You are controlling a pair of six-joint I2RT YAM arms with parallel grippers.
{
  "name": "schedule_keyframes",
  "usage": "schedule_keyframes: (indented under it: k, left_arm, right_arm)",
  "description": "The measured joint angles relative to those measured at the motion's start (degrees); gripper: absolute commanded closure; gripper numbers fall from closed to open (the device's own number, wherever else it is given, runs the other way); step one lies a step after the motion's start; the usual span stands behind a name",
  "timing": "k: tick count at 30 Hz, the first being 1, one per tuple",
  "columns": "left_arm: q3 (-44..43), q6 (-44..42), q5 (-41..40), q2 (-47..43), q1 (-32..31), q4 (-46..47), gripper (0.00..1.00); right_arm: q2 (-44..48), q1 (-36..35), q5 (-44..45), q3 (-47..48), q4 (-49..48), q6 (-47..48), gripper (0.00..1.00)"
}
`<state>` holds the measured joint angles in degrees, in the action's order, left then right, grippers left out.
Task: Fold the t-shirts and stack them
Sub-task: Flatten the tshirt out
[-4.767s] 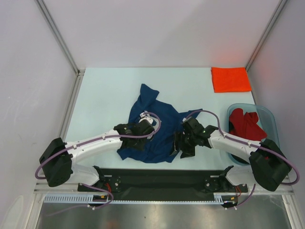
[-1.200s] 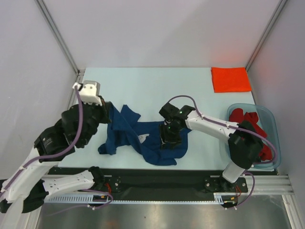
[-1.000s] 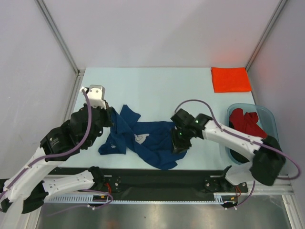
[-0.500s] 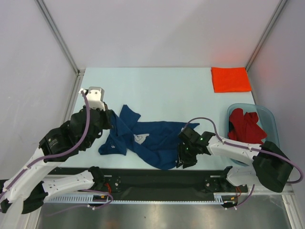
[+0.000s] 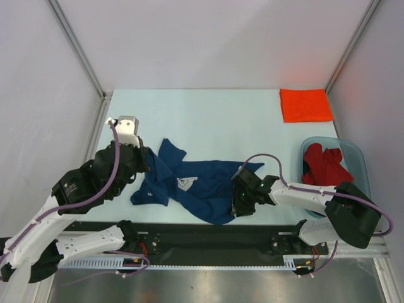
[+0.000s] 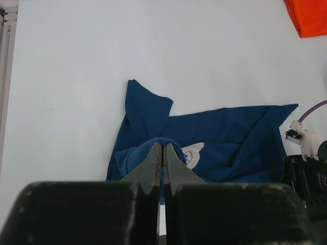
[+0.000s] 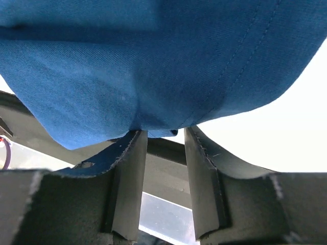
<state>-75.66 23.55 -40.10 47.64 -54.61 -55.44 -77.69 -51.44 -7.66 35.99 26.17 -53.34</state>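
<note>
Spreading is the step in hand: the navy t-shirt (image 5: 202,186) lies rumpled on the desk (image 5: 208,117), left of centre and close to the near edge, with a sleeve poking toward the far side and a scrap of white print showing among the folds. It is not flat enough to fold.

The left fingers (image 6: 149,167) are pressed together with a ridge of navy cloth pinched between them, at the shirt's left end, and that end is bunched up toward them. The right fingers (image 7: 129,184) stand parted at the shirt's near right hem. The hem drapes across their tips, but a clear gap shows between them, so I judge that nothing is clamped there.

The next move likely calls for the right fingers to close on that hem. Both arms would then draw apart to pull the body taut and lay it flat, print down or up as the fold needs. The risk is catching only one layer.

One orange t-shirt (image 5: 305,105) lies folded at the far right corner, where the stack would go. The red t-shirts (image 5: 323,165) wait in the tub (image 5: 357,158).
</note>
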Motion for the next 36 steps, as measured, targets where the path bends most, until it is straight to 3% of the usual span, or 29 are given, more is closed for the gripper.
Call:
schedule_keyframes:
  k: [11,14,15,17,18,23,28,36]
  left_arm:
    - [0.0,0.26,0.0,0.02,0.0,-0.92,0.99]
    - [0.0,0.46,-0.02,-0.09,0.0,-1.07,1.0]
    - [0.0,0.46,-0.02,-0.11,0.0,-1.18,1.0]
    - [0.0,0.48,-0.02,-0.17,0.0,-1.38,1.0]
    - [0.0,0.55,-0.02,-0.22,0.0,-1.46,1.0]
    - [0.0,1.49,-0.15,-1.27,0.0,-2.34,1.0]
    - [-2.4,2.93,-0.37,-3.21,0.0,-4.44,1.0]
    - [-17.59,-2.12,1.97,-6.78,0.0,-1.88,1.0]
  right_arm:
    - [-0.09,-4.2,1.46,0.0,-0.63,-3.04,0.58]
    - [-1.01,-4.24,1.42,0.46,-0.63,-3.63,0.66]
    - [-1.57,-4.24,1.42,0.81,-0.61,-3.69,0.77]
    - [-2.75,-4.26,1.55,1.31,-0.83,-3.85,0.87]
    - [-3.17,-4.28,1.62,1.53,-0.85,-3.98,1.0]
    - [-2.62,-4.74,3.5,2.03,0.52,-4.48,1.0]
    - [7.08,-4.81,9.42,6.23,15.54,-3.61,1.0]
    - [25.77,-4.81,14.64,31.71,31.32,-0.72,1.0]
